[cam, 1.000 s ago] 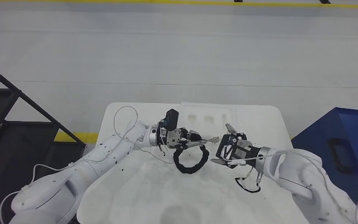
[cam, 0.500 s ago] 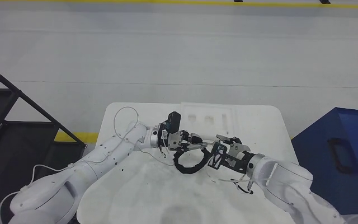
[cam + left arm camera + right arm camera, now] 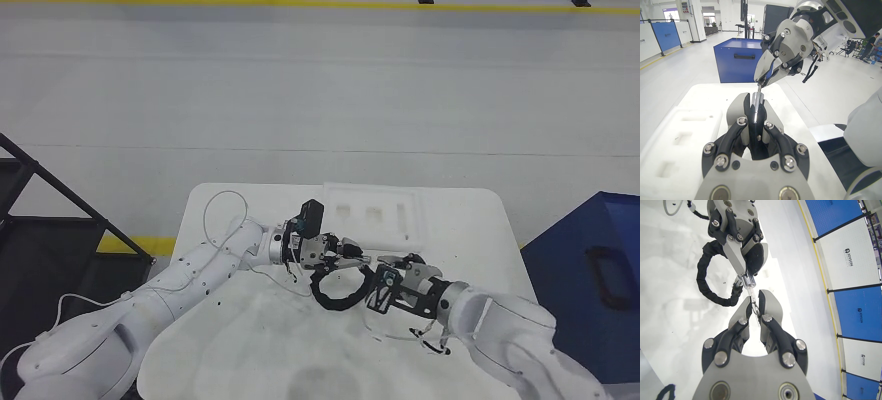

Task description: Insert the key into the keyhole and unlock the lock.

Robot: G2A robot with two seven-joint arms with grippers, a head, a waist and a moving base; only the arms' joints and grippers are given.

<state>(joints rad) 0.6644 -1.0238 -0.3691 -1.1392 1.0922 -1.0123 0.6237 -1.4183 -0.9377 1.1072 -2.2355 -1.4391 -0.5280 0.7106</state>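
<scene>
The left gripper (image 3: 755,103) has its fingers closed tight on the lock (image 3: 748,282). It clamps the chrome cylinder above the table (image 3: 250,340) with the keyhole end facing the other arm, and the black cable (image 3: 700,281) loops below. The right gripper (image 3: 754,295) is pinched nearly shut on the head of the key (image 3: 750,293). The key's blade meets the cylinder's face, but I cannot tell how deep it sits. The step in hand looks like gripping the key's head again, with the turn to follow. Doing it well means keeping the blade on the cylinder's axis and closing on the head with light force while the left arm holds firm. Turning only once the key is fully seated avoids twisting it out of the 2 fingers.
</scene>
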